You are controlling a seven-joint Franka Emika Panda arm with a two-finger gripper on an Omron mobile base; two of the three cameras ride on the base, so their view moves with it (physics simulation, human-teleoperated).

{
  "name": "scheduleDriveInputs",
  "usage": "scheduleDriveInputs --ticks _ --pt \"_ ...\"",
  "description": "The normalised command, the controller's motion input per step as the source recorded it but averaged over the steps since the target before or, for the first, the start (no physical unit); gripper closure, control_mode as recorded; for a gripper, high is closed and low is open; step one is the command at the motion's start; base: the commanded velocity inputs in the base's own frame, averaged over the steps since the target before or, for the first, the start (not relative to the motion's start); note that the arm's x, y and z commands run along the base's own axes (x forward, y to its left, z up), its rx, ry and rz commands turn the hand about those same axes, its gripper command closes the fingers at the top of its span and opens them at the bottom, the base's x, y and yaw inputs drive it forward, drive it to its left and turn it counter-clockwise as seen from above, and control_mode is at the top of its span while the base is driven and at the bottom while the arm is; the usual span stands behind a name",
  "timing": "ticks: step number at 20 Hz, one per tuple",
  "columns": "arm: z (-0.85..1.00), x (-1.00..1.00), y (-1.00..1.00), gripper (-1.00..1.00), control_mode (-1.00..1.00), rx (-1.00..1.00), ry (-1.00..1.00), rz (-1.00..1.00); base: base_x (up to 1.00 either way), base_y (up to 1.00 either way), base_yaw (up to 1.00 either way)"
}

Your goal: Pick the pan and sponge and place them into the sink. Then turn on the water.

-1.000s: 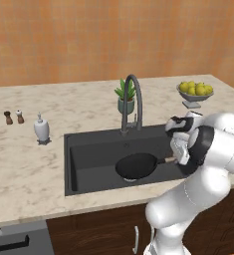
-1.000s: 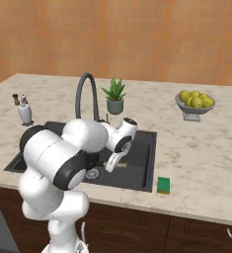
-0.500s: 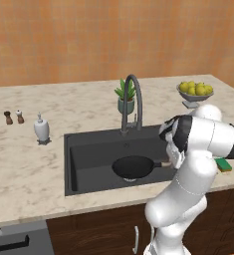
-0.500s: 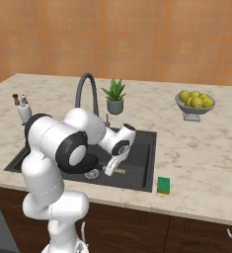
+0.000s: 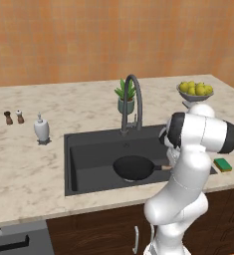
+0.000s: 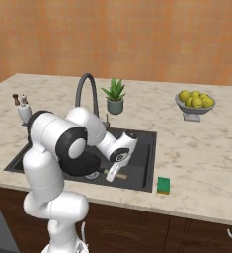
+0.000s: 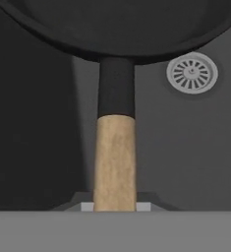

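The black pan sits low inside the dark sink, level, near the round drain. My gripper is shut on the pan's wooden handle, which runs straight up from between the fingertips to the pan. I cannot tell whether the pan touches the basin floor. The sponge, yellow with a green top, lies on the counter just right of the sink, and it is seen again by the basin's front right corner. The gooseneck faucet stands behind the basin with no water running.
A potted plant stands behind the faucet and a bowl of lemons at the back right. A white soap dispenser and two small shakers stand left of the sink. My own arm leans over the basin's right side.
The arm's elbow has swung up and over toward the sink's right edge. The pan has stayed in the gripper, shifting only slightly within the basin.
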Motion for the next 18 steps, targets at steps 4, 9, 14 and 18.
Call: scheduleDriveInputs --ticks 4,9,14,18 --pt "-0.43 -0.21 0.0 1.0 -1.0 -0.05 -0.11 -0.02 0.0 0.0 0.0" --pt "-0.64 -0.03 0.09 1.0 -1.0 -0.1 -0.04 -0.03 0.0 0.0 0.0" --pt "-0.98 0.0 0.14 1.0 -1.0 -0.17 0.0 -0.01 0.0 0.0 0.0" --pt "-0.97 0.0 0.12 1.0 -1.0 -0.13 -0.03 0.0 0.0 0.0 0.0"
